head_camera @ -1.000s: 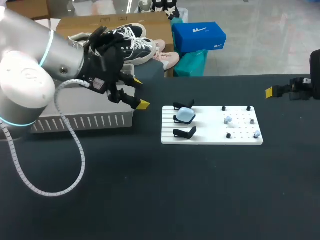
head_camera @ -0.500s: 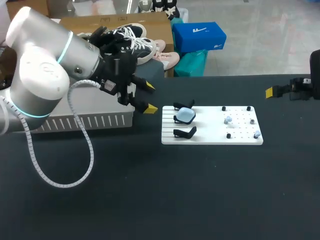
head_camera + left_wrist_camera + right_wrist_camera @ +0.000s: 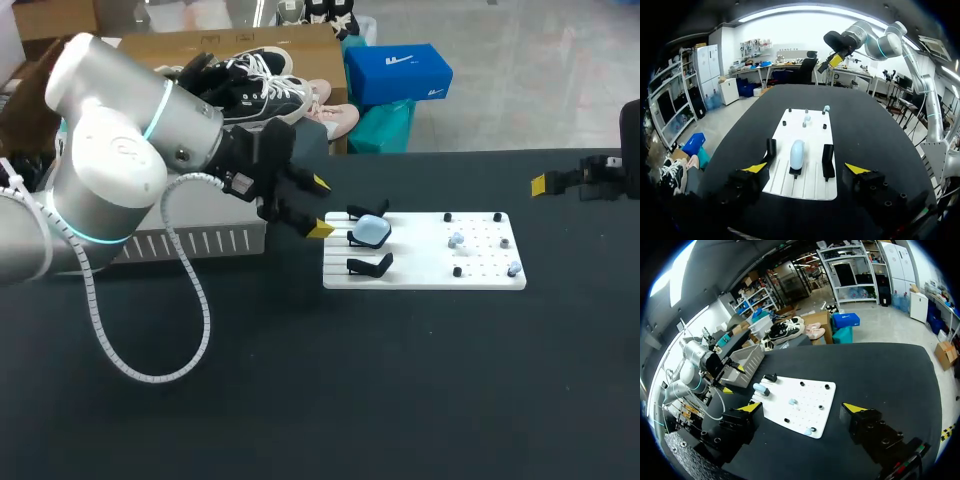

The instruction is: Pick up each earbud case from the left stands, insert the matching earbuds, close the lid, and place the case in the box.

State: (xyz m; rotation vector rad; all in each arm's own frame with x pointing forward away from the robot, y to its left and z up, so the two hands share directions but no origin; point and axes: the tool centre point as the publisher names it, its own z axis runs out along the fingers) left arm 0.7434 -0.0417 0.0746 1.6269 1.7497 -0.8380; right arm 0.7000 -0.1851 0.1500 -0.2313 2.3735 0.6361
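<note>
My left gripper (image 3: 320,206) hangs just off the near edge of the white board (image 3: 420,272), its fingers spread wide and holding nothing. In the left wrist view the pale blue earbud case (image 3: 797,154) sits dead ahead, lined up with the gap between my yellow tips. It rests upright in the middle cradle, between two empty black stands (image 3: 771,150), I'd judge so the fingers can close on its sides without fouling anything.

The loose earbuds (image 3: 456,240) lie among pegs at the far end of the board, well apart from the case. Behind my left arm, the grey slatted box (image 3: 190,242) waits for the finished case.

My right gripper (image 3: 803,408) is parked well away near the table (image 3: 400,380) edge, also spread and empty. The head view barely catches one of its tips, while its own camera shows the whole board and the box beyond. Only the left wrist view confirms my alignment on the case.
</note>
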